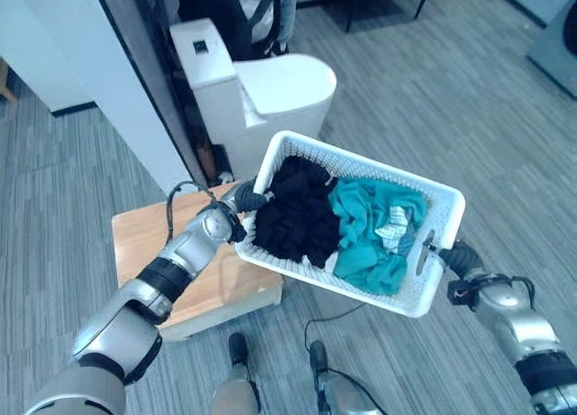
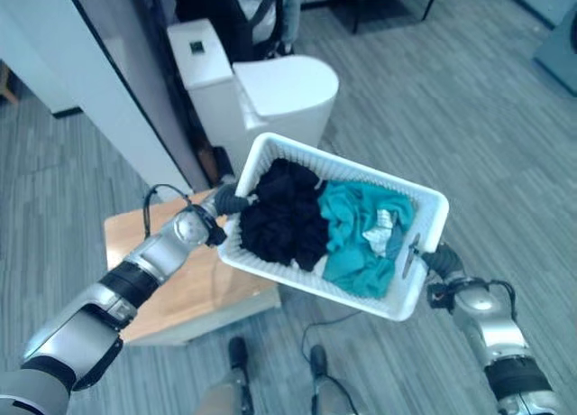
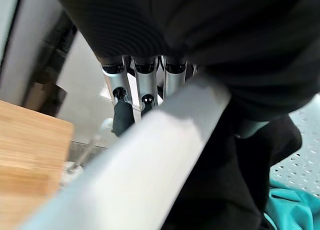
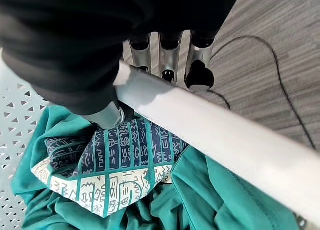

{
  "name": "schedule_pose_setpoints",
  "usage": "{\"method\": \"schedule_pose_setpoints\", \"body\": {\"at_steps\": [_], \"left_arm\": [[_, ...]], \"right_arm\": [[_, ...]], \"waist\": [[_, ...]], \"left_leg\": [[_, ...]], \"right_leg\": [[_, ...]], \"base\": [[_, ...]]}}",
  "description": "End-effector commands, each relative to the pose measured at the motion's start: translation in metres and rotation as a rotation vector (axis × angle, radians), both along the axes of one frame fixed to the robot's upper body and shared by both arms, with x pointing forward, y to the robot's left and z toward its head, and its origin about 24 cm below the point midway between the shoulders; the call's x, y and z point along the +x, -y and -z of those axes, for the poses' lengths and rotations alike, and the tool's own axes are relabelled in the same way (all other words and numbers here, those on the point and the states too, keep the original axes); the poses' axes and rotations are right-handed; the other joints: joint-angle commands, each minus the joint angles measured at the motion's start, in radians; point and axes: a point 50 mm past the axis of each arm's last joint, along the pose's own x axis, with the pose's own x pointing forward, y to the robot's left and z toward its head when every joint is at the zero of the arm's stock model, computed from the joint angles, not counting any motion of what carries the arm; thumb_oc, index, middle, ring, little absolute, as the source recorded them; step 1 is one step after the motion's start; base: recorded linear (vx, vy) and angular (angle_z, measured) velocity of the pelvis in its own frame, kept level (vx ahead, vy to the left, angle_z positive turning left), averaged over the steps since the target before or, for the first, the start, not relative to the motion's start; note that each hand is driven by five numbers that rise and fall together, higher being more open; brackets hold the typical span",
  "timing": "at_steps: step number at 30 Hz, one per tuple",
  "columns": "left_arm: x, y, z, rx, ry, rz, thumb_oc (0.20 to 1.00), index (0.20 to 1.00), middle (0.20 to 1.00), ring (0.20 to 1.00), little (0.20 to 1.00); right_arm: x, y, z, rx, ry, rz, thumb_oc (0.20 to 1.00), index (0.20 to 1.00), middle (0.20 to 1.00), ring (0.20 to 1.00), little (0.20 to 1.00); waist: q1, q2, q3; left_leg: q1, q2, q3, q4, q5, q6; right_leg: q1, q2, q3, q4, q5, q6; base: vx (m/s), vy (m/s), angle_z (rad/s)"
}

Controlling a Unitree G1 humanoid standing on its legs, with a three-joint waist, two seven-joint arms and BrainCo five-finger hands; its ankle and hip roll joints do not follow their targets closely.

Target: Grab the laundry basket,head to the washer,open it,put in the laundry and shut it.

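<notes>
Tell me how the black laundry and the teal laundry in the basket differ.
The black laundry is plain and dark; the teal laundry is bright and has a patterned navy-and-cream piece on it. The black laundry sits at the left hand end, the teal laundry at the right hand end. Both lie crumpled in the white laundry basket.

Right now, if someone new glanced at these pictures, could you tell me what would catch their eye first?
First the white laundry basket, held in the air between both arms, with black clothes heaped on the robot's left side and teal clothes on its right. The left robot hand and right robot hand each curl round the rim at opposite ends. Below it stands a low wooden table, and beyond it a white toilet.
</notes>
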Motion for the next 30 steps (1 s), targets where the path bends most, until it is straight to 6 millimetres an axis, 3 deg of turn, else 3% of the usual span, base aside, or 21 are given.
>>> {"method": "schedule_pose_setpoints", "body": {"at_steps": [1,3,4,8,9,10,12,15,16,18,21,22,23,24,26,27,30], "left_arm": [[0.008,0.039,-0.03,-0.031,0.101,0.144,0.2,0.2,0.2,0.2,0.2],[0.009,0.039,-0.03,-0.021,0.103,0.147,0.2,0.2,0.2,0.2,0.2],[0.009,0.04,-0.03,-0.021,0.104,0.147,0.2,0.2,0.2,0.2,0.2],[0.009,0.024,-0.026,-0.017,0.098,0.11,0.2,0.2,0.2,0.2,0.2],[0.01,0.021,-0.025,-0.013,0.097,0.105,0.2,0.2,0.2,0.2,0.2],[0.011,0.022,-0.026,-0.011,0.099,0.105,0.2,0.2,0.2,0.2,0.2],[0.011,0.026,-0.027,-0.004,0.104,0.115,0.2,0.2,0.2,0.2,0.2],[0.012,0.03,-0.025,0.013,0.097,0.127,0.2,0.2,0.2,0.2,0.2],[0.012,0.03,-0.025,0.014,0.098,0.127,0.2,0.2,0.2,0.2,0.2],[0.014,0.025,-0.027,0.042,0.102,0.119,0.2,0.2,0.2,0.2,0.2],[0.015,0.015,-0.027,0.045,0.106,0.098,0.2,0.2,0.2,0.2,0.2],[0.015,0.015,-0.027,0.046,0.107,0.097,0.2,0.2,0.2,0.2,0.2],[0.014,0.004,-0.025,0.049,0.102,0.072,0.2,0.2,0.2,0.2,0.2],[0.013,-0.002,-0.024,0.054,0.101,0.062,0.2,0.2,0.2,0.2,0.2],[0.011,-0.009,-0.021,0.062,0.091,0.051,0.2,0.2,0.2,0.2,0.2],[0.009,-0.016,-0.018,0.055,0.078,0.036,0.2,0.2,0.2,0.2,0.2],[0.006,-0.02,-0.009,0.043,0.051,0.025,0.2,0.2,0.2,0.2,0.2]], "right_arm": [[0.01,0.002,-0.055,0.019,0.216,-0.11,0.2,0.2,0.2,0.2,0.2],[0.007,0.006,-0.056,0.021,0.216,-0.106,0.2,0.2,0.2,0.2,0.2],[0.007,0.006,-0.056,0.022,0.217,-0.106,0.2,0.2,0.2,0.2,0.2],[0.005,0.007,-0.051,0.042,0.188,-0.114,0.2,0.2,0.2,0.2,0.2],[0.004,0.007,-0.051,0.044,0.184,-0.124,0.2,0.2,0.2,0.2,0.2],[0.004,0.009,-0.053,0.046,0.189,-0.111,0.2,0.2,0.2,0.2,0.2],[0.005,0.008,-0.054,0.057,0.204,-0.106,0.2,0.2,0.2,0.2,0.2],[0.006,0.004,-0.053,0.08,0.222,-0.104,0.2,0.2,0.2,0.2,0.2],[0.006,0.004,-0.053,0.08,0.222,-0.104,0.2,0.2,0.2,0.2,0.2],[0.008,-0.002,-0.052,0.104,0.234,-0.119,0.2,0.2,0.2,0.2,0.2],[0.013,-0.01,-0.048,0.125,0.237,-0.128,0.2,0.2,0.2,0.2,0.2],[0.013,-0.01,-0.048,0.125,0.237,-0.128,0.2,0.2,0.2,0.2,0.2],[0.017,-0.018,-0.045,0.145,0.237,-0.142,0.2,0.2,0.2,0.2,0.2],[0.018,-0.021,-0.042,0.147,0.23,-0.151,0.2,0.2,0.2,0.2,0.2],[0.02,-0.024,-0.039,0.151,0.219,-0.159,0.2,0.2,0.2,0.2,0.2],[0.021,-0.028,-0.034,0.152,0.195,-0.177,0.2,0.2,0.2,0.2,0.2],[0.022,-0.032,-0.031,0.147,0.18,-0.198,0.2,0.2,0.2,0.2,0.2]], "waist": [[0.007,-0.038,-0.113],[-0.002,-0.042,-0.114],[-0.002,-0.043,-0.117],[-0.003,-0.03,-0.116],[-0.011,-0.027,-0.115],[-0.03,-0.015,-0.111],[-0.043,-0.007,-0.118],[-0.048,-0.009,-0.112],[-0.047,-0.01,-0.112],[-0.042,-0.017,-0.102],[-0.029,-0.018,-0.085],[-0.029,-0.018,-0.084],[-0.018,-0.01,-0.065],[-0.011,-0.001,-0.061],[-0.003,0.002,-0.062],[0.006,0.012,-0.07],[0.022,0.018,-0.097]], "left_leg": [[0.003,0.014,-0.045,0.226,-0.126,0.026],[0.021,-0.023,-0.068,0.331,-0.2,0.041],[0.017,-0.025,-0.068,0.331,-0.197,0.042],[0.05,-0.177,-0.207,0.445,-0.332,0.073],[0.066,-0.207,-0.226,0.428,-0.367,0.081],[0.102,-0.21,-0.197,0.362,-0.414,0.091],[0.151,-0.211,-0.164,0.266,-0.445,0.108],[0.158,-0.244,-0.14,0.191,-0.438,0.132],[0.157,-0.245,-0.139,0.19,-0.437,0.133],[0.15,-0.288,-0.124,0.174,-0.441,0.159],[0.151,-0.299,-0.109,0.167,-0.433,0.176],[0.152,-0.299,-0.108,0.167,-0.434,0.176],[0.141,-0.277,-0.066,0.172,-0.422,0.185],[0.138,-0.267,-0.045,0.169,-0.42,0.188],[0.125,-0.264,-0.023,0.17,-0.408,0.193],[0.132,-0.254,0.001,0.147,-0.401,0.196],[0.13,-0.244,0.027,0.127,-0.387,0.19]], "right_leg": [[-0.065,-0.091,-0.05,0.083,-0.105,0.06],[-0.071,-0.093,-0.027,0.077,-0.087,0.063],[-0.074,-0.095,-0.027,0.076,-0.084,0.064],[-0.119,-0.07,0.07,0.092,-0.04,0.082],[-0.136,-0.062,0.094,0.098,-0.027,0.091],[-0.168,-0.052,0.122,0.111,-0.005,0.107],[-0.206,-0.056,0.137,0.118,0.028,0.129],[-0.259,-0.088,0.146,0.101,0.092,0.174],[-0.26,-0.089,0.148,0.1,0.093,0.175],[-0.286,-0.118,0.157,0.067,0.115,0.201],[-0.306,-0.134,0.137,0.064,0.12,0.209],[-0.306,-0.133,0.138,0.064,0.12,0.209],[-0.313,-0.155,0.051,0.09,0.083,0.194],[-0.303,-0.17,0.007,0.112,0.059,0.184],[-0.299,-0.187,-0.025,0.156,0.035,0.171],[-0.278,-0.192,-0.026,0.22,0.006,0.156],[-0.226,-0.204,-0.004,0.24,-0.014,0.154]], "base": [[-0.17,-0.02,-0.3],[-0.1,0.013,-0.14],[-0.07,0.047,0.02],[-0.09,0.103,-0.44],[-0.23,0.217,-1.0],[-0.27,0.255,-0.68],[-0.26,0.243,-0.74],[-0.25,0.198,-0.5],[-0.22,0.17,-0.45],[-0.26,0.206,-0.57],[-0.17,0.091,-0.54],[-0.19,0.008,-0.82],[-0.2,0.01,-0.69],[-0.21,0.009,-0.9],[-0.18,0.005,-1.14],[-0.2,-0.024,-0.91],[-0.06,-0.073,-0.59]]}}
